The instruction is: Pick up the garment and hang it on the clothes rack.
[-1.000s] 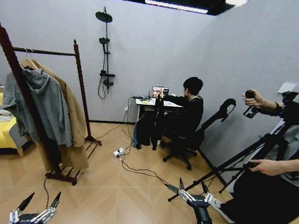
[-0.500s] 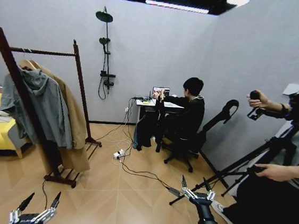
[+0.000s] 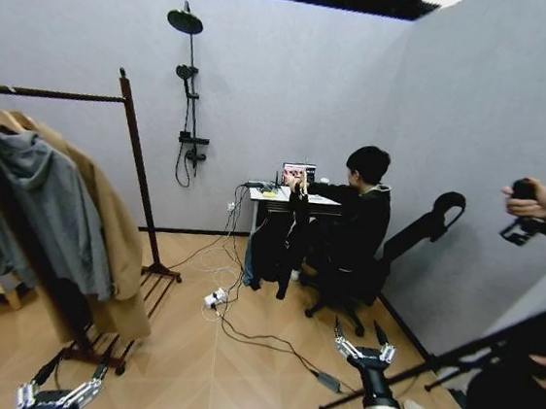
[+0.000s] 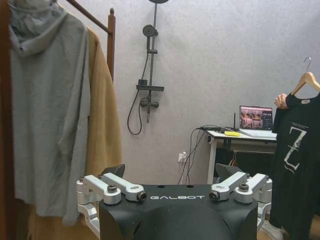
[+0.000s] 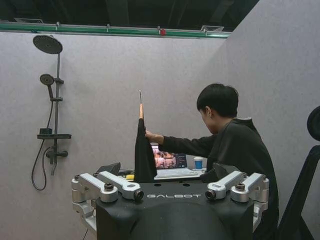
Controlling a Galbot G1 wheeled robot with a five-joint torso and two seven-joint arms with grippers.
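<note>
The garment (image 4: 295, 165) hangs held by a hand (image 4: 281, 100), well apart from both spread-fingered grippers

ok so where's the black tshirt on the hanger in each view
head view: the garment hangs at the desk, held up by the seated person.
left wrist view: the garment faces the camera, print showing, beside the laptop.
right wrist view: the garment is seen edge-on, in front of the laptop.
shared landmark: the shower rail on the back wall.
</note>
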